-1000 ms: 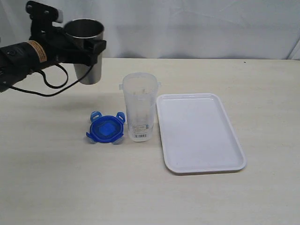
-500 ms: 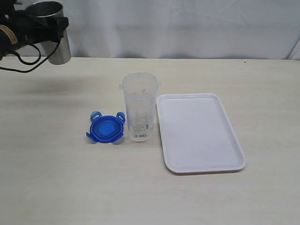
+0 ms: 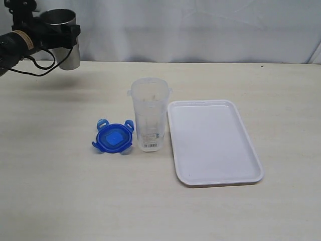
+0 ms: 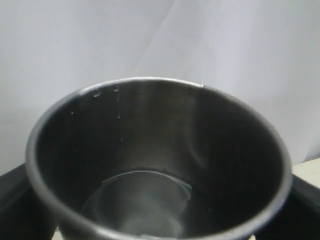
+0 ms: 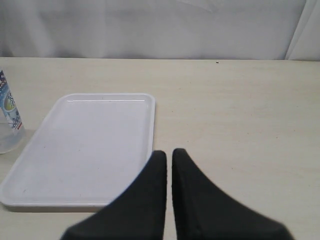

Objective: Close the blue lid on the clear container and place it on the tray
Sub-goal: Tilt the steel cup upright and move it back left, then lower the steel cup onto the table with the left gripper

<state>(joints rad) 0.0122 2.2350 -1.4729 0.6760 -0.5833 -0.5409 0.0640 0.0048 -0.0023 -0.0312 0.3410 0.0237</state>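
Observation:
The clear container (image 3: 149, 115) stands upright and open on the table, just left of the white tray (image 3: 213, 145). The blue lid (image 3: 113, 138) lies flat just left of the container's base. My left gripper (image 3: 64, 36) is far off at the back left, held above the table and shut on a grey steel cup (image 3: 61, 39); the cup's dark inside (image 4: 160, 165) fills the left wrist view. My right gripper (image 5: 169, 156) is shut with nothing in it, with the tray ahead and to its left. The container's edge (image 5: 7, 120) shows beside the tray.
A white curtain (image 3: 200, 25) closes off the back of the table. The left arm's black cable (image 3: 35, 63) hangs near the back left corner. Bare tabletop (image 3: 150, 211) stretches across the front.
The left arm carried the steel cup away from the container to the far back left, then eased slightly right. Lid, container and tray have not moved.

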